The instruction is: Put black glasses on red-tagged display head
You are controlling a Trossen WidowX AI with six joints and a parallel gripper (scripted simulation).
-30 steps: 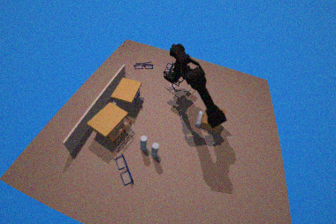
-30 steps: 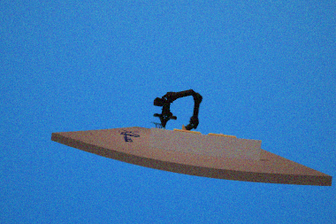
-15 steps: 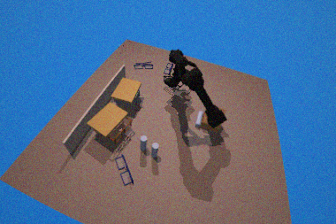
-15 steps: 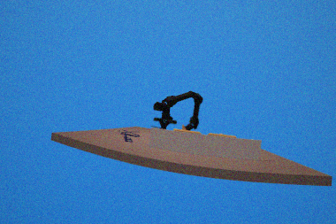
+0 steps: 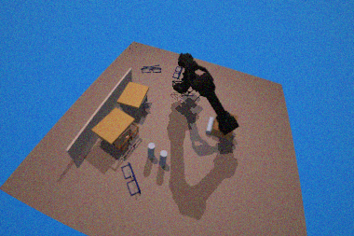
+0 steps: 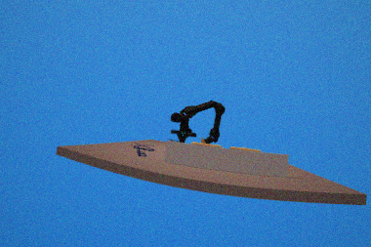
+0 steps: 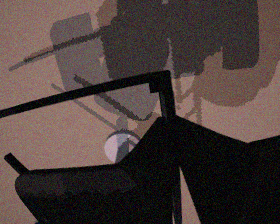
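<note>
My gripper is shut on the black glasses, off the table. In the wrist view, their dark bar runs left from the fingers and a corner bends down beside them. In the top view they are too thin and dark to trace fully. The two display heads stand under orange tops; the nearer head shows partly below its orange top, the other is mostly hidden beneath its orange top. The gripper is right of both. No red tag can be made out.
A grey wall runs behind the heads. Blue glasses lie in front, another blue pair near the gripper, a dark pair at the back. Pale posts stand right of the nearer head.
</note>
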